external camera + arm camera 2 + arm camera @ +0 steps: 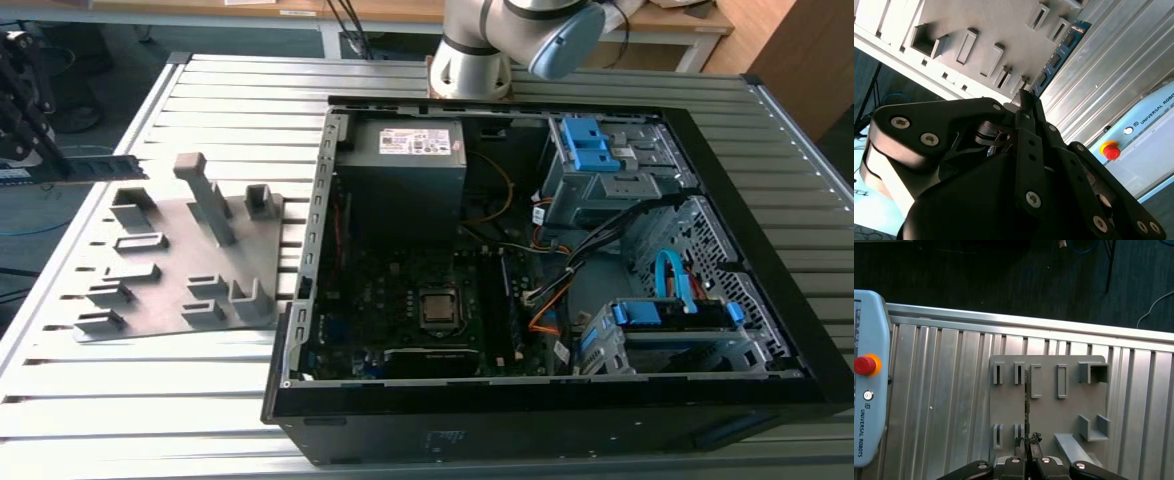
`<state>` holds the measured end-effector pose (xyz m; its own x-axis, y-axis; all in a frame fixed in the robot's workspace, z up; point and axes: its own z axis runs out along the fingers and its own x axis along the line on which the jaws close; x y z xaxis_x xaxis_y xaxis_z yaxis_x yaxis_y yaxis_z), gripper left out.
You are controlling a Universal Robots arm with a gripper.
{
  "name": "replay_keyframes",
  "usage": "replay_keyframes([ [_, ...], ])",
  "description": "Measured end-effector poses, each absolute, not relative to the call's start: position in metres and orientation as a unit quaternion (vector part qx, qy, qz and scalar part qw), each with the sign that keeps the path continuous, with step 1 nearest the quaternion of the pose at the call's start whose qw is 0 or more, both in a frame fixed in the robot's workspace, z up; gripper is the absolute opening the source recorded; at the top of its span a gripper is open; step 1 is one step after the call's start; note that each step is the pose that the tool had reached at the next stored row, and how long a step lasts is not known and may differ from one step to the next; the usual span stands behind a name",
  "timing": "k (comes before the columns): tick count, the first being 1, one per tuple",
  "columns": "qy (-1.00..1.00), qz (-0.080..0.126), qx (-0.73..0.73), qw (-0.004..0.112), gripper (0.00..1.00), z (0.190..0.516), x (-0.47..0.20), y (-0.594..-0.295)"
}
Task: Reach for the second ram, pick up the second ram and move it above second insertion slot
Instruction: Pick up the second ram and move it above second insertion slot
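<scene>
Gripper is clamped on the ram, holding it edge-on up over the grey holder plate, off beside the PC case.

The arm behind the computer case has silver-grey tube segments and a pale blue joint cap. The gripper is matte black; silver screws stud its linkages.

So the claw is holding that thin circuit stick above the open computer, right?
Not quite. The claw does hold the thin circuit stick, but above the grey holder plate, not the computer; the first wrist view shows this.
</scene>
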<state>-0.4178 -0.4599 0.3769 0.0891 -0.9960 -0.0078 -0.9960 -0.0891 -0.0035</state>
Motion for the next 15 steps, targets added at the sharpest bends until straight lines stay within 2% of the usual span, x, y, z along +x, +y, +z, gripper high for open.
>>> replay_keyframes([
  [15, 0.675, 0.002, -0.738, 0.004, 0.14, 0.377, -0.387, -0.460],
])
